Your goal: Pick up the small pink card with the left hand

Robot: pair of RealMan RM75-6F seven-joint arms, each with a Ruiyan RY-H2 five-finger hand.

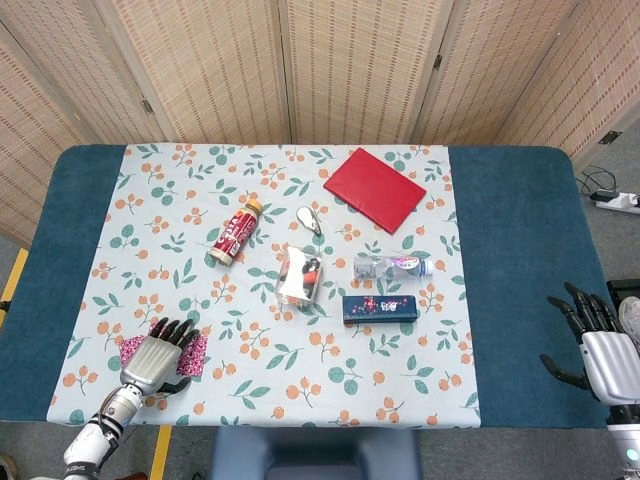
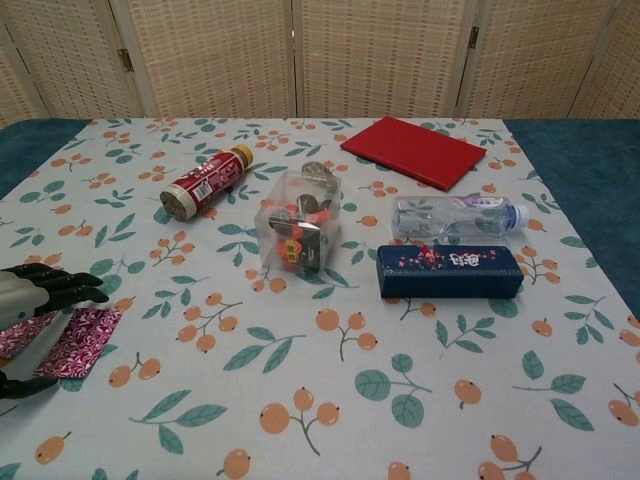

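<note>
Landmark: the clear plastic box [image 1: 300, 276] with small items inside, near the middle of the surface [image 1: 520, 260].
Small pink card: the small pink card [image 2: 82, 340] lies flat on the flowered cloth [image 1: 250, 380], well to the front-left of the clear plastic box, near the front edge of the surface.
Left robot hand: the left robot hand [image 1: 153, 358] is over the small pink card and covers most of it; its dark fingers [image 2: 62, 285] are spread and curved over the card, the thumb is low at the near side. If it already grips the card, the pictures do not show.
Right robot hand: the right robot hand [image 1: 596, 350] is far to the front-right of the clear plastic box, at the blue edge of the surface; fingers apart, it holds nothing.
Red bottle: the red bottle [image 1: 235, 232] lies on its side, just left and behind the clear plastic box.
Red book: the red book [image 1: 374, 188] lies flat, behind and to the right of the box.
Water bottle: the water bottle [image 1: 390, 266] lies on its side, to the right of the box.
Dark blue box: the dark blue box [image 1: 380, 307] lies in front of the water bottle, to the front-right of the clear plastic box.
</note>
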